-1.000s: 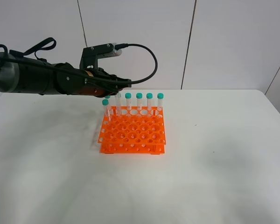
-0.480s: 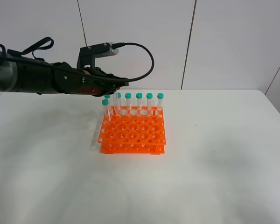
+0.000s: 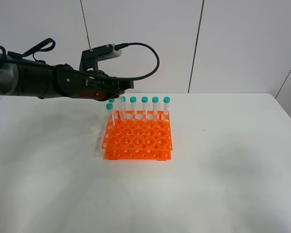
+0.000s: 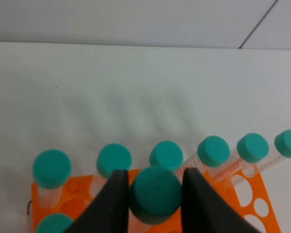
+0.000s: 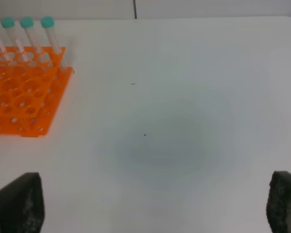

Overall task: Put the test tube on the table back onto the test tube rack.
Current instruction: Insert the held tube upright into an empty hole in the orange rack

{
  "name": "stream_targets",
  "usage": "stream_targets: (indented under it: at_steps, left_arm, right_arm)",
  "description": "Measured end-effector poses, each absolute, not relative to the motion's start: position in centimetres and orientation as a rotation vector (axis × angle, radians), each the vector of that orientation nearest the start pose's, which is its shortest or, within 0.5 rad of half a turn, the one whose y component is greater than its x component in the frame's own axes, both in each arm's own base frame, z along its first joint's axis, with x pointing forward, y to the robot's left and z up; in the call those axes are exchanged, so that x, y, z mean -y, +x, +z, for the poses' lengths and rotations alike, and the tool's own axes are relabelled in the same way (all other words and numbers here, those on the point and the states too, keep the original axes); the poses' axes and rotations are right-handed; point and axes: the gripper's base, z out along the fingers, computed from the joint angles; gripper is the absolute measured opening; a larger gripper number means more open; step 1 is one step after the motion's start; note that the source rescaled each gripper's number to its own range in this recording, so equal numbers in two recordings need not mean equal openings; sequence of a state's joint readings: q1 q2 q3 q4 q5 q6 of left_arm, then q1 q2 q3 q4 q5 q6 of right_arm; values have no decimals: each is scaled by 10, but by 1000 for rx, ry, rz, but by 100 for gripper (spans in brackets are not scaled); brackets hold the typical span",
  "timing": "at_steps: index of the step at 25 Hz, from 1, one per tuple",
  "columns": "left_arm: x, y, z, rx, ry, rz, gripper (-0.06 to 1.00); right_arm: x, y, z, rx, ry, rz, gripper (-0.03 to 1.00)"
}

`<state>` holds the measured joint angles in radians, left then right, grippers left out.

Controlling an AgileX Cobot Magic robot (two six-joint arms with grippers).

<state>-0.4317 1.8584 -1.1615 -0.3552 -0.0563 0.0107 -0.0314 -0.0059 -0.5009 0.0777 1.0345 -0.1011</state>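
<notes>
My left gripper (image 3: 119,91) is shut on the test tube (image 3: 122,108), which stands upright just in front of the back row of the orange test tube rack (image 3: 138,141). In the left wrist view the tube's teal cap (image 4: 156,191) sits between the two black fingers (image 4: 114,204) of the left gripper (image 4: 155,187), with orange rack (image 4: 242,194) below. How deep the tip sits in a hole is hidden. My right gripper (image 5: 150,204) is open over bare white table (image 5: 174,136), away from the rack (image 5: 19,97); the right arm does not show in the exterior view.
Several other teal-capped tubes (image 3: 150,106) stand in the rack's back row, and one (image 3: 109,112) at its left edge. They crowd close around the held tube's cap (image 4: 213,151). White table (image 3: 223,170) stretches around the rack, with a grey wall behind.
The left arm has barely moved. The held tube stays upright just in front of the rack's back row. The right gripper shows no change.
</notes>
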Motion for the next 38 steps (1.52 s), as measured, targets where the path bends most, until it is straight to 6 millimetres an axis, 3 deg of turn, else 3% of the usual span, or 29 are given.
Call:
stream_targets:
  at_steps: [9,15,38]
  left_arm:
    - [171,376,210,-2146,63,-440,1]
    - [172,380,191,-2180,92,-409,1]
    - [171,378,176,-2211,198,-344,1]
  right_arm:
    - [-6,-5,280,-2008,-73,8,100]
    - [-6,-5,280,-2008,-73,8,100]
    - [-6,-5,280,-2008,-73,9,100]
